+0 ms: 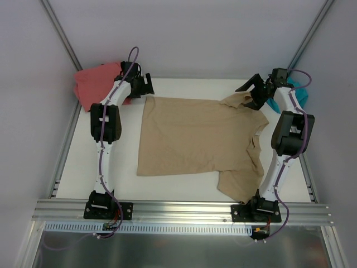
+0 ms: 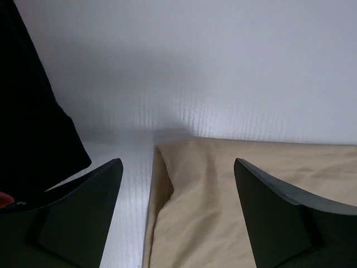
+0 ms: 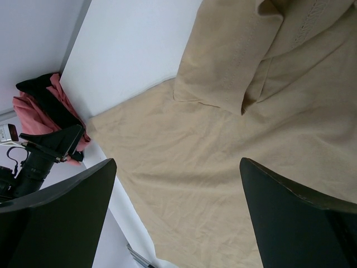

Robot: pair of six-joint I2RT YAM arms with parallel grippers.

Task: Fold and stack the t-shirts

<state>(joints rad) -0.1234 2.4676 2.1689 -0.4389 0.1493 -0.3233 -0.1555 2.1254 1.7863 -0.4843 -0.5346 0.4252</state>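
Left gripper (image 1: 148, 87) and right gripper (image 1: 246, 96) are gaping wide, grasping nothing, hovering at the tan t-shirt's (image 1: 195, 137) ten and two o'clock corners.

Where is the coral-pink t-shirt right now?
In the top view, the crumpled coral-pink cloth t-shirt lies in the table's far left corner, just left of the left gripper and the spread tan t-shirt.

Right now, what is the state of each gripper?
Left gripper: open, holding nothing, at a corner of the tan t-shirt.
Right gripper: open, holding nothing, over the same t-shirt.
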